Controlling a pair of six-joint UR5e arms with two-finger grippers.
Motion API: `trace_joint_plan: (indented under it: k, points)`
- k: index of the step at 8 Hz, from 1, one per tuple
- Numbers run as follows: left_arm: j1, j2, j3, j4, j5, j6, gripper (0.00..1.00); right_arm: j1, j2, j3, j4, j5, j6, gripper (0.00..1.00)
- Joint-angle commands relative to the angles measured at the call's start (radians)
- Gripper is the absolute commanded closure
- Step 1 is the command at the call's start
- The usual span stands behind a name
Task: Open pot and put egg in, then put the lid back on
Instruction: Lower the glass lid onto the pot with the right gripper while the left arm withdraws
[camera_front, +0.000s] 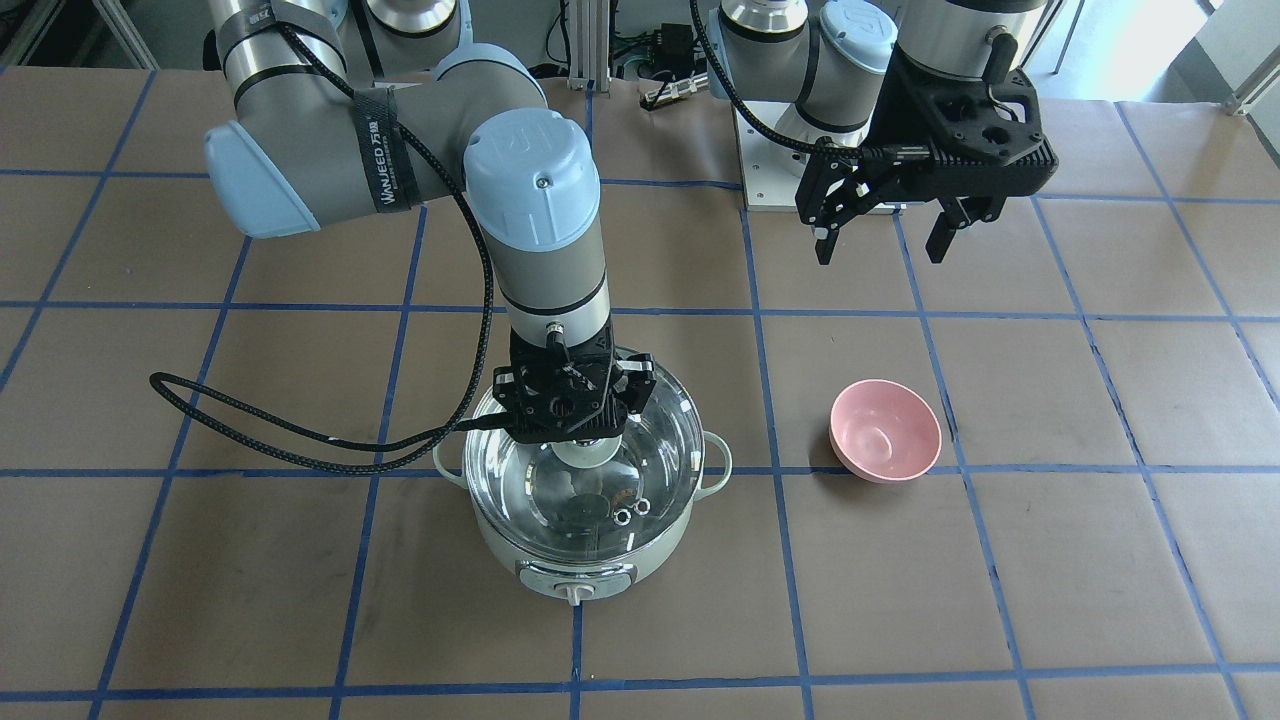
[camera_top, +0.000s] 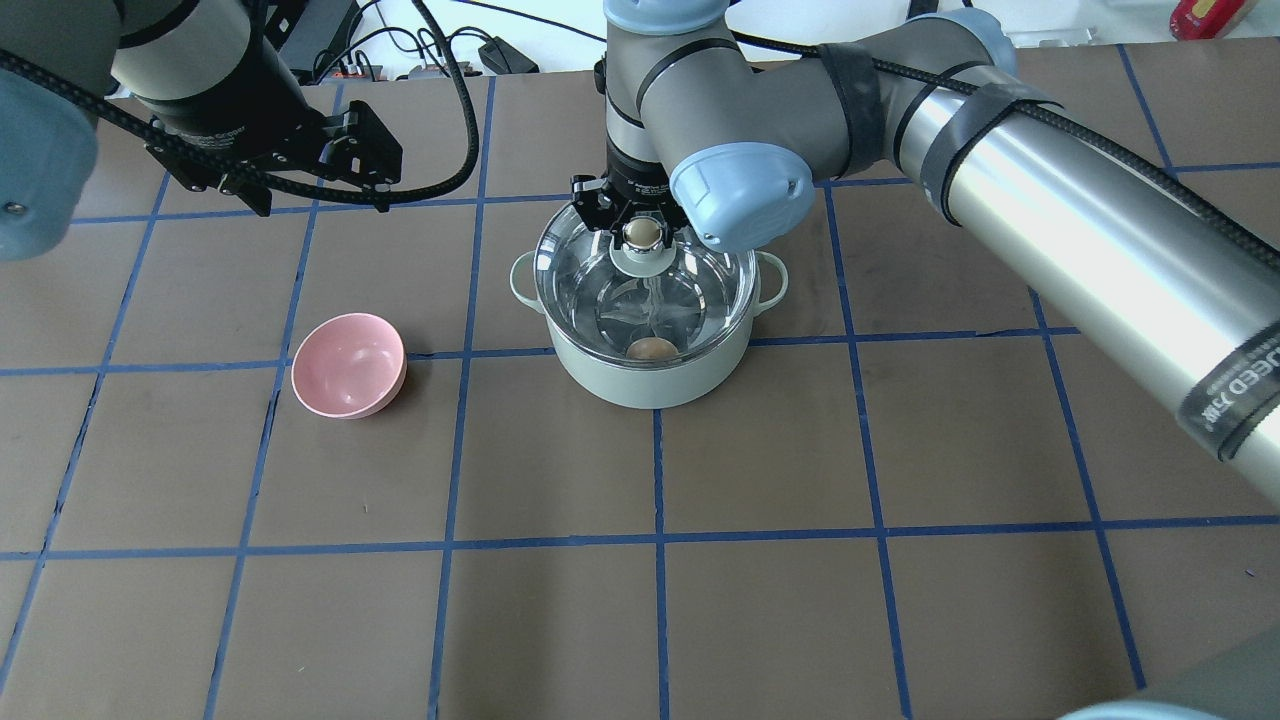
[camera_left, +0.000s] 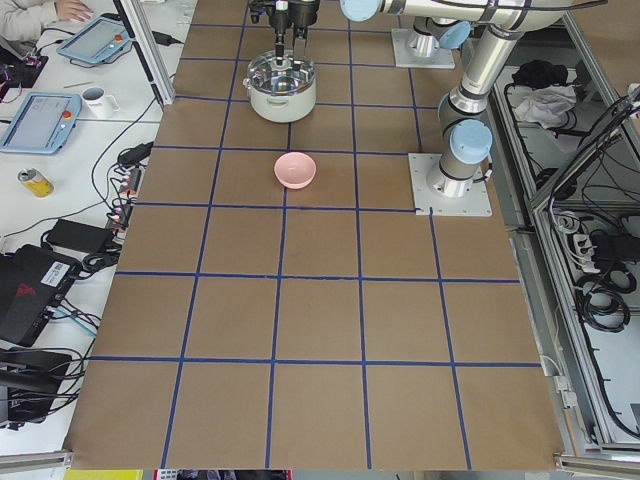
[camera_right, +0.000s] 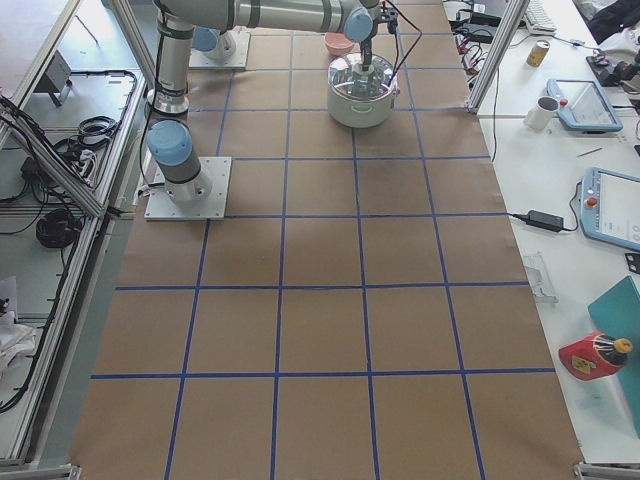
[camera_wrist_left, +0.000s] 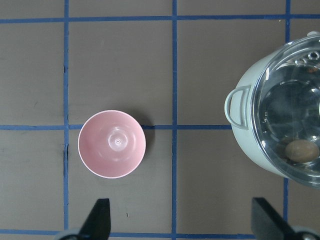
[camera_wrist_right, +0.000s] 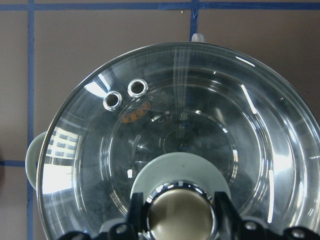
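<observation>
The mint-green pot (camera_top: 650, 385) stands mid-table with the glass lid (camera_top: 700, 290) seated on it. The tan egg (camera_top: 652, 348) lies inside on the steel bottom, seen through the glass, and also shows in the left wrist view (camera_wrist_left: 302, 150). My right gripper (camera_top: 641, 235) points straight down over the lid's centre. In the right wrist view its fingers (camera_wrist_right: 136, 215) stand against both sides of the beige knob (camera_wrist_right: 178, 217), closed on it. My left gripper (camera_front: 880, 245) hangs open and empty above the table, away from the pot (camera_front: 575, 575).
A small empty pink bowl (camera_top: 348, 365) sits on the table to the pot's left in the overhead view, below my left gripper (camera_wrist_left: 182, 222). The right arm's black cable (camera_front: 300, 435) loops over the brown table beside the pot.
</observation>
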Motion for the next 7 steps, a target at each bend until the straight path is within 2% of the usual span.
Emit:
trace_joint_plan:
  k: [1,4,7]
  points:
    - [-0.004,-0.008,-0.002,0.003,0.001,-0.005,0.00,0.000,0.002,0.000,-0.007,-0.008,0.002,1.00]
    - [-0.004,-0.007,-0.002,-0.005,0.003,-0.005,0.00,0.000,0.004,0.000,-0.016,-0.008,0.004,1.00]
    - [-0.004,-0.001,-0.002,0.000,-0.011,-0.097,0.00,0.000,0.004,0.011,-0.016,-0.007,0.005,1.00]
